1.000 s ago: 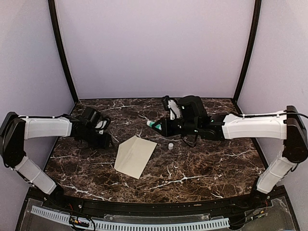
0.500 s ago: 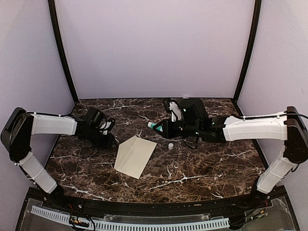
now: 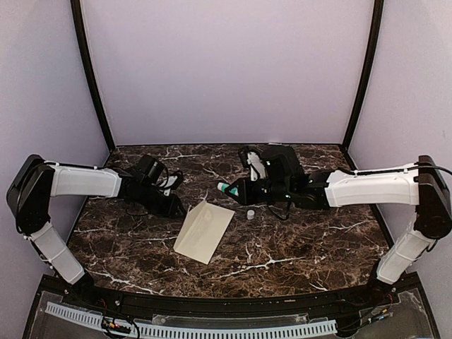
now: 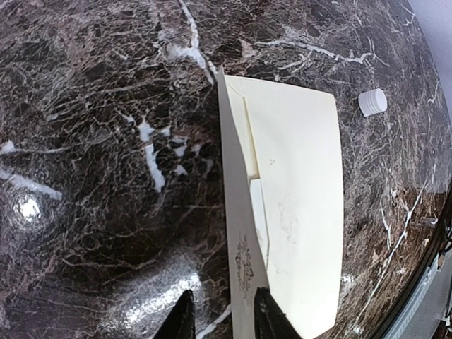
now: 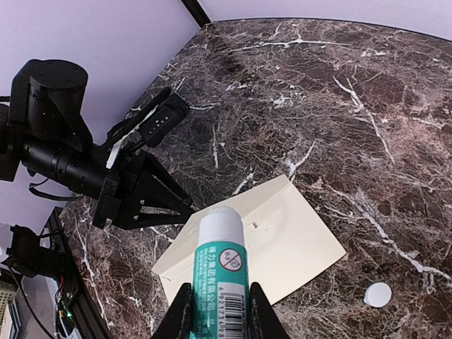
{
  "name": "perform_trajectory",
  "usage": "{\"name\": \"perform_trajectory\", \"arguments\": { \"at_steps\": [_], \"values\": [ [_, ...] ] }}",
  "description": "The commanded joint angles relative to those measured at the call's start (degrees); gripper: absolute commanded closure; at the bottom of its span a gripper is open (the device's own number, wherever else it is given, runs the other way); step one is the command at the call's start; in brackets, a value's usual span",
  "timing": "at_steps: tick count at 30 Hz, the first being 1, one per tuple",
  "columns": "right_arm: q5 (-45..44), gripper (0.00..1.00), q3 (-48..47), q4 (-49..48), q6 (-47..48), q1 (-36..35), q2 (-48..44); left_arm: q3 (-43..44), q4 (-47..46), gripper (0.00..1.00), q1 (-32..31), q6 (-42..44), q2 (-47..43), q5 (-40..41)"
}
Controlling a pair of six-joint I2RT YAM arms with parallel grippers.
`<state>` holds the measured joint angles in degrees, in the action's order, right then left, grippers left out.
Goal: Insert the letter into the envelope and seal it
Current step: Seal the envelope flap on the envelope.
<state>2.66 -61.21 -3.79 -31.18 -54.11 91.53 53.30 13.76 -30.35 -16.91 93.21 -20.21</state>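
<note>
On the table [image 3: 296, 240], mid-way, the envelope [image 3: 205, 231] lies flat, left pincer [image 4: 226, 314] half-released astride its left edge, right pincer [image 5: 212, 318] clenched on an uncapped glue stick [image 5: 222, 268]; best pin that edge firmly so gluing won't drag the paper.

Yr table [image 3: 296, 247]: dark brown marble-look top w/ white veins, glossy, glare patches in left wrist view. You've got two things lying on it. Envelope [image 3: 205, 231]: cream-yellow, long, skewed, left of ctr, one short end twd near edge, other twd back. Small faint emblem [image 4: 244, 265] close to its left long edge. Can't tell if that edge sits flat on top. Cap [image 3: 251, 213]: small, white, round, near envelope's far right corner, not touching it.
</note>
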Motion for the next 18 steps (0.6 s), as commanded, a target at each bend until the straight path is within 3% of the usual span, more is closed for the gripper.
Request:
{"name": "perform_trajectory", "arguments": {
  "at_steps": [1, 18],
  "values": [
    [-0.7, 0.85, -1.9, -0.8, -0.3, 0.2, 0.8, 2.2, 0.4, 0.72, -2.2, 0.9, 1.1, 0.0],
    [-2.1, 0.85, 0.1, -2.4, -1.8, 0.3, 2.0, 4.2, -0.8, 0.79, -7.1, -0.9, 2.8, 2.5]
  ]
}}
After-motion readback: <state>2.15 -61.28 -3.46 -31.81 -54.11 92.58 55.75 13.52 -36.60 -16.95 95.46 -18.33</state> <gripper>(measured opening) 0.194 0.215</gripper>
